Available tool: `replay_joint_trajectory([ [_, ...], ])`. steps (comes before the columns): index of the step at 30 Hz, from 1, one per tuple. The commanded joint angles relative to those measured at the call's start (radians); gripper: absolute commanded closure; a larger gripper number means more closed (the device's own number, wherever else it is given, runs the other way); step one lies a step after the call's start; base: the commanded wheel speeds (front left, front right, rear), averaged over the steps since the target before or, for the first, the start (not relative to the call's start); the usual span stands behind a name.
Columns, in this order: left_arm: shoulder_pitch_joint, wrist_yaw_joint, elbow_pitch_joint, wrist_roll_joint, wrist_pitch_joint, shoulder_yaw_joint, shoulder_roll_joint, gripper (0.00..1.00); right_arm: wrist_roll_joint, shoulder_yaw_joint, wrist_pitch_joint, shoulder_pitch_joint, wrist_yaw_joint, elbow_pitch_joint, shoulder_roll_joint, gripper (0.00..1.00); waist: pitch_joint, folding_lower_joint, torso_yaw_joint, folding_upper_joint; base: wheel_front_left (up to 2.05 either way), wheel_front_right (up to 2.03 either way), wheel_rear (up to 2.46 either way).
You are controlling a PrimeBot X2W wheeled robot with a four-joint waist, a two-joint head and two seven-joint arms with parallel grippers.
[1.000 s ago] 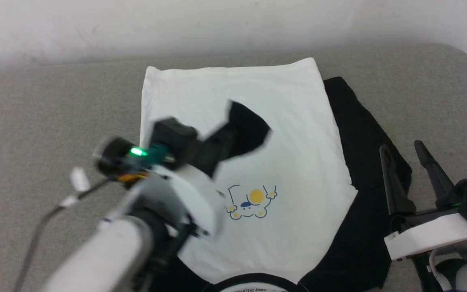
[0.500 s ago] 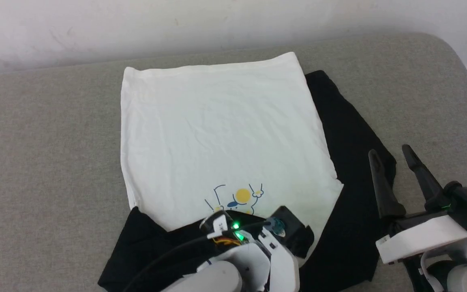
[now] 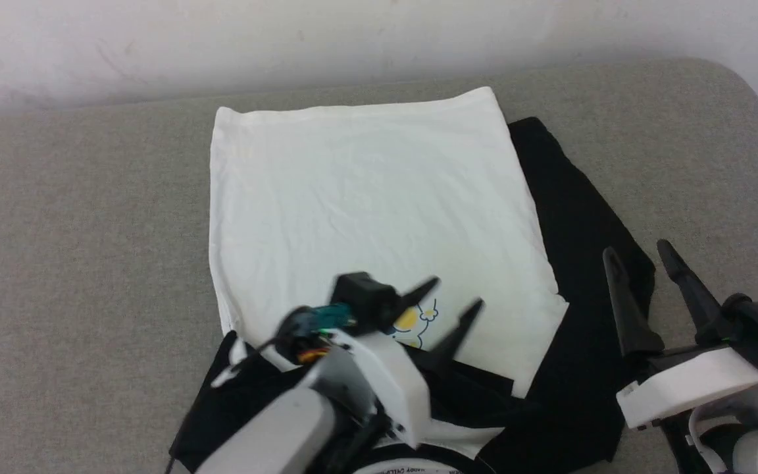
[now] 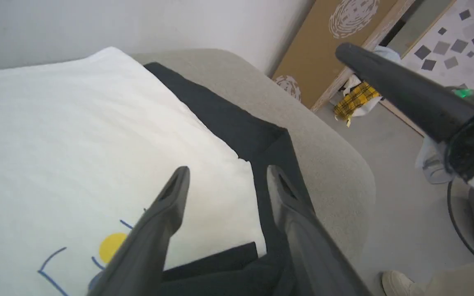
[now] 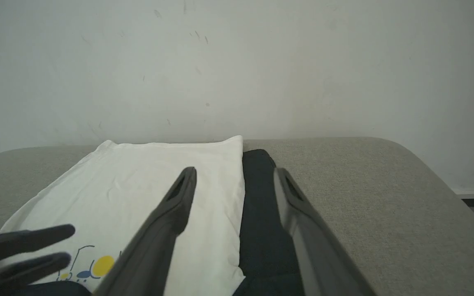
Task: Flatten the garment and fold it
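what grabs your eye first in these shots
The white shirt with black sleeves lies spread across the grey cushion in the middle of the head view. The left hand hovers open over its yellow-and-blue chest print at the near edge, and the right hand is open by the black sleeve at the right.

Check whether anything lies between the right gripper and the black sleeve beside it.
Nothing visible does. The right gripper, jaws open, points along the black sleeve of the garment on the grey surface, with no other object between them.
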Motion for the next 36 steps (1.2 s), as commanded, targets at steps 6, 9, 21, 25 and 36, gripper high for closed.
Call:
replay_joint_trajectory([
  [6, 0.104, 0.17, -0.099, 0.025, -0.278, 0.252, 0.103, 0.0, -0.011, -0.073, 0.014, -0.049, -0.002, 0.054, 0.003, 0.0, 0.015, 0.0, 0.046, 0.0, 0.0, 0.0, 0.0],
  [9, 0.154, 0.21, -0.11, 0.028, -0.381, 0.349, 0.146, 0.0, -0.029, -0.094, 0.031, -0.109, -0.002, 0.11, -0.002, 0.0, 0.031, 0.0, 0.074, 0.0, 0.0, 0.0, 0.0],
  [21, 0.244, 0.182, -0.2, 0.178, -0.447, 0.603, 0.096, 0.0, -0.031, -0.138, 0.159, -0.517, -0.002, 0.461, -0.142, 0.0, 0.2, 0.0, 0.177, 0.0, 0.0, 0.0, 0.0],
  [25, 0.23, 0.118, -0.196, 0.23, -0.447, 0.659, 0.035, 0.0, -0.059, -0.147, 0.22, -0.651, -0.002, 0.589, -0.19, 0.0, 0.276, 0.0, 0.218, 0.0, 0.0, 0.0, 0.0],
  [36, 0.197, -0.027, -0.13, 0.331, -0.447, 0.776, -0.109, 0.0, -0.112, -0.134, 0.44, -0.838, -0.002, 0.788, -0.248, 0.0, 0.365, 0.0, 0.272, 0.0, 0.0, 0.0, 0.0],
])
